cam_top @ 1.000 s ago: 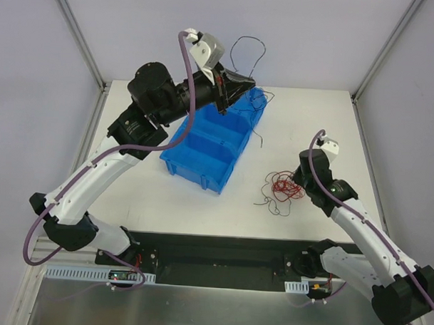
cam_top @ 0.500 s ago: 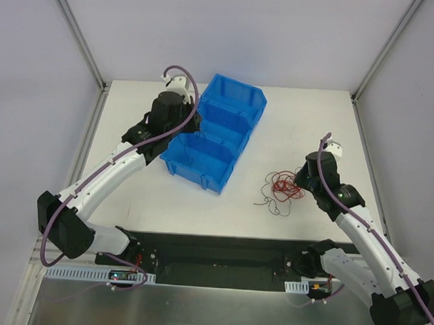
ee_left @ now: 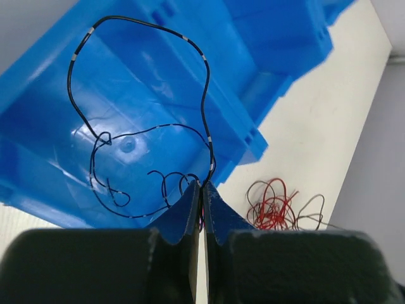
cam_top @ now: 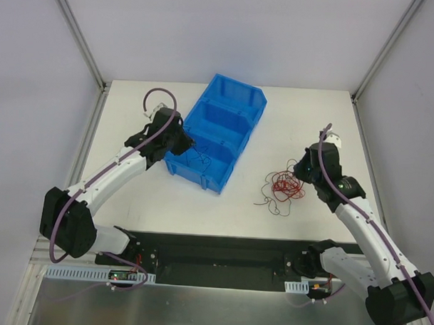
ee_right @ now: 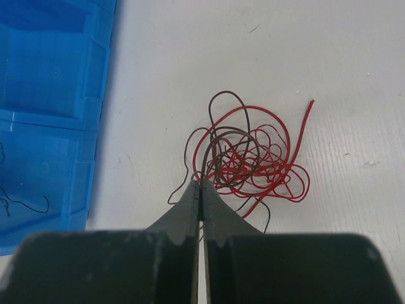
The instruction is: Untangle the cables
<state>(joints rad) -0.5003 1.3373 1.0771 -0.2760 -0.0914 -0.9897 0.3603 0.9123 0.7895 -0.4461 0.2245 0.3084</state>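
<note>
My left gripper [cam_top: 187,142] hangs over the near compartment of the blue bin [cam_top: 237,99] and is shut on a thin black cable [ee_left: 203,58] with white marks. That cable loops down onto the bin floor [cam_top: 200,159]. In the left wrist view the jaws [ee_left: 202,185] meet tightly on the strand. The tangle of red and dark cables [cam_top: 284,186] lies on the white table to the right of the bin. My right gripper [cam_top: 301,172] sits at the tangle's right edge, shut on a dark strand [ee_right: 204,161] that rises from the tangle [ee_right: 253,158].
The blue bin [ee_right: 50,63] has three compartments and lies diagonally at the table's middle back. The red tangle [ee_left: 272,206] also shows past the bin's corner. Metal frame posts stand at the table's back corners, and a black base rail runs along the near edge.
My left arm has come down from high above the bin's far end to its near compartment, bringing the black cable into the bin. The right gripper has shifted slightly, still on its strand.
</note>
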